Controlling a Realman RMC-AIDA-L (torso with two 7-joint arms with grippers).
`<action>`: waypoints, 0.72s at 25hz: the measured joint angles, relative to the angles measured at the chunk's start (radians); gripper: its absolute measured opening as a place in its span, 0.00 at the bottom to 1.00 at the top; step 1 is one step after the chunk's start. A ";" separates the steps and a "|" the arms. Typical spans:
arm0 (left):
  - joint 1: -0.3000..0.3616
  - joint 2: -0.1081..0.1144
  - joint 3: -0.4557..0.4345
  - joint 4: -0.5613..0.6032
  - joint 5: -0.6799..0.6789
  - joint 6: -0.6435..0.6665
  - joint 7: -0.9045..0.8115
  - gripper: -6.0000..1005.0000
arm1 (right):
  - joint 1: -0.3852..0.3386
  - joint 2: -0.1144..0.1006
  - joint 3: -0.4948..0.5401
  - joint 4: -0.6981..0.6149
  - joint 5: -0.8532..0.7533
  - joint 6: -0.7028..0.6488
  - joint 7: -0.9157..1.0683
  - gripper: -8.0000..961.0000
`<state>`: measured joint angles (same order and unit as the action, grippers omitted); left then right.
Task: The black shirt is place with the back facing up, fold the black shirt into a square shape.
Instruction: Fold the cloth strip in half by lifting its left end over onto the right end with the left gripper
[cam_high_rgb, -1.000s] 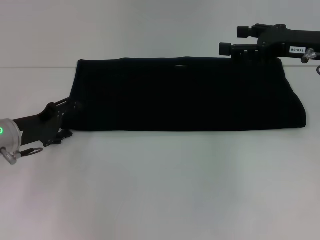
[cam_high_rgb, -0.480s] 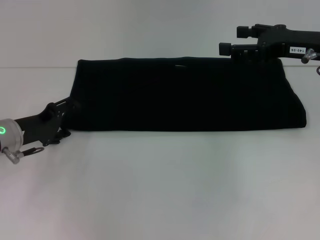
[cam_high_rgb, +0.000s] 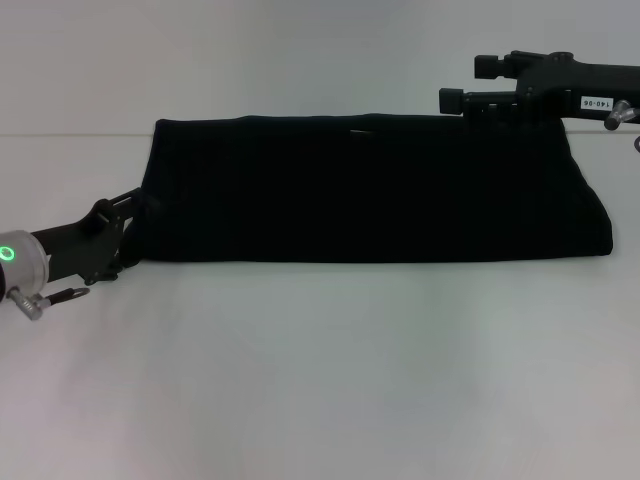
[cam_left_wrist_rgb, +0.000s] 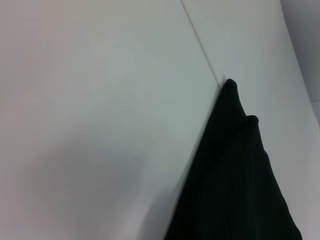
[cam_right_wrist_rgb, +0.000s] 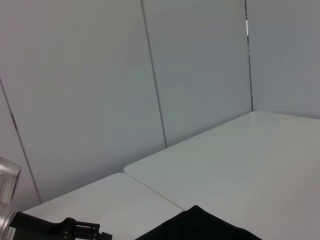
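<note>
The black shirt (cam_high_rgb: 370, 190) lies flat on the white table (cam_high_rgb: 330, 370) as a long folded band running left to right. My left gripper (cam_high_rgb: 132, 232) sits low at the band's near-left corner, open, with one finger on each side of that corner. The left wrist view shows only a pointed end of the shirt (cam_left_wrist_rgb: 235, 175) on the table. Over the shirt's far-right corner hovers my right gripper (cam_high_rgb: 458, 82), open and pointing left, holding nothing. The right wrist view catches a tip of the shirt (cam_right_wrist_rgb: 200, 225) and the left gripper (cam_right_wrist_rgb: 75, 229) farther off.
White table surface spreads in front of the shirt and to its left. A seam between two tabletops (cam_high_rgb: 70, 135) runs along the shirt's far edge. Pale wall panels (cam_right_wrist_rgb: 150, 75) stand behind the table.
My left arm has shifted slightly at the shirt's left corner. The right arm and the shirt have not moved.
</note>
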<state>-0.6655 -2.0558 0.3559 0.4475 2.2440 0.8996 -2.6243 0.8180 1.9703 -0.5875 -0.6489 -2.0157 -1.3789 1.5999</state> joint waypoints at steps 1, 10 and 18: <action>-0.001 0.000 0.000 0.000 0.000 0.000 0.003 0.95 | 0.000 0.001 0.000 0.000 0.000 0.000 0.000 0.96; -0.006 -0.001 0.000 -0.010 0.000 -0.005 0.028 0.95 | -0.003 0.004 -0.003 -0.003 0.000 0.000 0.000 0.96; -0.016 -0.001 0.003 -0.012 0.001 0.000 0.045 0.94 | -0.005 0.010 -0.008 -0.025 0.000 0.000 0.000 0.96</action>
<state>-0.6811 -2.0571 0.3591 0.4356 2.2449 0.8996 -2.5794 0.8131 1.9800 -0.5951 -0.6736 -2.0157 -1.3791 1.6000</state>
